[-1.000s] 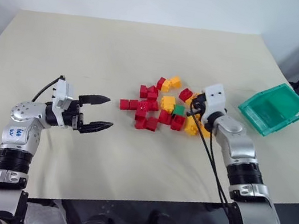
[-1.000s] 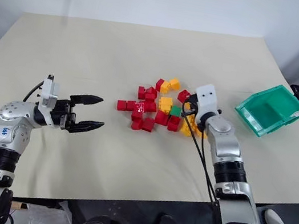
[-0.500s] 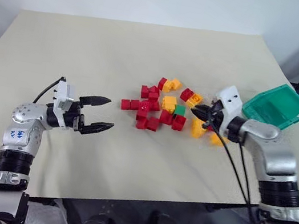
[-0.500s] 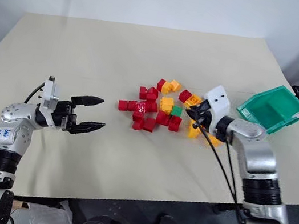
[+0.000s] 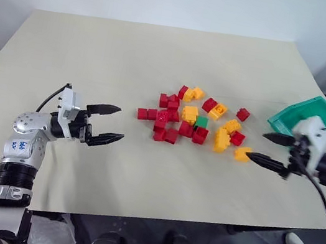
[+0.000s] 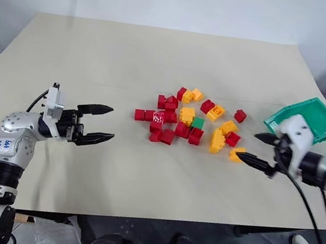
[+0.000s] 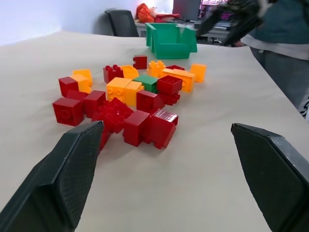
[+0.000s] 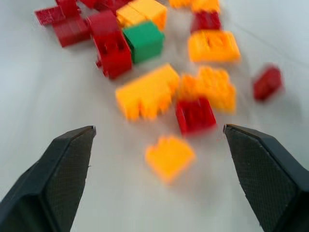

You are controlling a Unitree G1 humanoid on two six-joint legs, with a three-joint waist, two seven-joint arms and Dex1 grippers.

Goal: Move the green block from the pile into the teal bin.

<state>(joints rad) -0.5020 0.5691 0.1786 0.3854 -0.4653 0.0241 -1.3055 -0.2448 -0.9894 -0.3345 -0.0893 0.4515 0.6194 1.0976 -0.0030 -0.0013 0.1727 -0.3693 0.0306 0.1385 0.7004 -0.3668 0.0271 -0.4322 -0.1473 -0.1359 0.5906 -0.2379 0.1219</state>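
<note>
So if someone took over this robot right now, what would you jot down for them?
Left gripper: open, empty, hovering over the table left of the pile.
Right gripper: open, empty, right of the pile, just in front of the teal bin.
Green block: lying in the pile among red and yellow-orange bricks.
Done: nothing delivered; no green block can be seen in the bin.
Left: grasp the green block, carry it right, drop it in the bin.

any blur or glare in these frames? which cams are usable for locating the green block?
Right wrist view: motion-smeared, worst on the yellow-orange bricks, yet the green block stays readable. Left wrist view: sharp on the pile, softer toward the teal bin. Both eye views: crisp except for the motion-blurred right arm and gripper, even light, faint shadows, no glare.
</note>
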